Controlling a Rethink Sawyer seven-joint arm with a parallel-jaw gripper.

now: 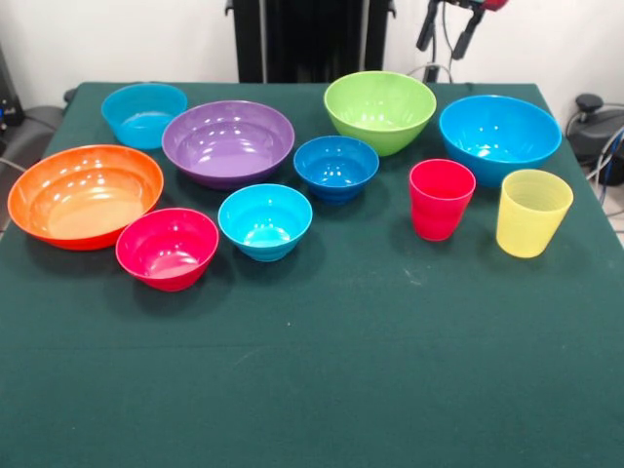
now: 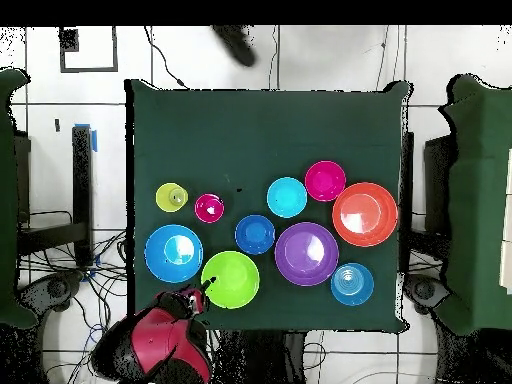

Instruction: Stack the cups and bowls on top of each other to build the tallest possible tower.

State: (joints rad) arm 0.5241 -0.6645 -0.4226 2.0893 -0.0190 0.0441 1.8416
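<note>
Several bowls stand apart and upright on the green table (image 1: 312, 370): orange (image 1: 85, 195), purple (image 1: 228, 141), lime green (image 1: 379, 110), pink-red (image 1: 167, 247), bright blue (image 1: 499, 136), small dark blue (image 1: 336, 166) and two cyan (image 1: 264, 220) (image 1: 143, 112). The red-pink cup (image 1: 441, 198) and the yellow cup (image 1: 532, 212) stand side by side in front of the bright blue bowl. Nothing is stacked, so no tower shows. My gripper (image 1: 442, 44) hangs at the table's far edge behind the lime green bowl (image 2: 230, 279), open and empty; it also shows in the overhead view (image 2: 200, 297).
The black pedestal (image 1: 312, 39) stands behind the table. Cables and dark gear (image 1: 595, 127) lie off the table's sides. The near half of the table holds no objects.
</note>
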